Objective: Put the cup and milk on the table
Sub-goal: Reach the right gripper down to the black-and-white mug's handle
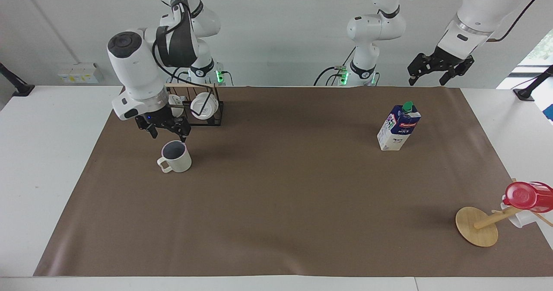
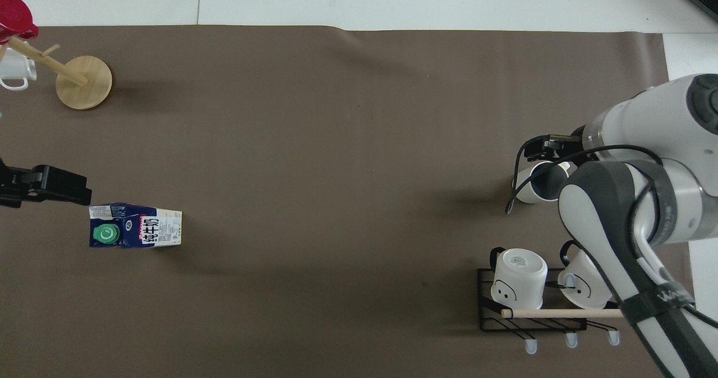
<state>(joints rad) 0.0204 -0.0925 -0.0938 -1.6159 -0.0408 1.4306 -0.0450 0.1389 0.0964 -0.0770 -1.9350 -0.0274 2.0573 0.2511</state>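
Observation:
The cup (image 1: 175, 157) stands upright on the brown sheet of the table (image 1: 281, 196), toward the right arm's end, with its handle pointing to my right and away from the robots. My right gripper (image 1: 169, 135) is open and hangs just above the cup's rim, not touching it. In the overhead view the arm covers part of the cup (image 2: 526, 190). The milk (image 1: 398, 127) stands upright toward the left arm's end and also shows in the overhead view (image 2: 134, 232). My left gripper (image 1: 427, 81) is open, empty and waits high above the sheet near the milk.
A black wire rack (image 1: 215, 120) with two white mugs (image 1: 204, 105) stands nearer to the robots than the cup. A wooden mug tree (image 1: 476, 226) bearing a red cup (image 1: 529, 196) stands at the left arm's end, farthest from the robots.

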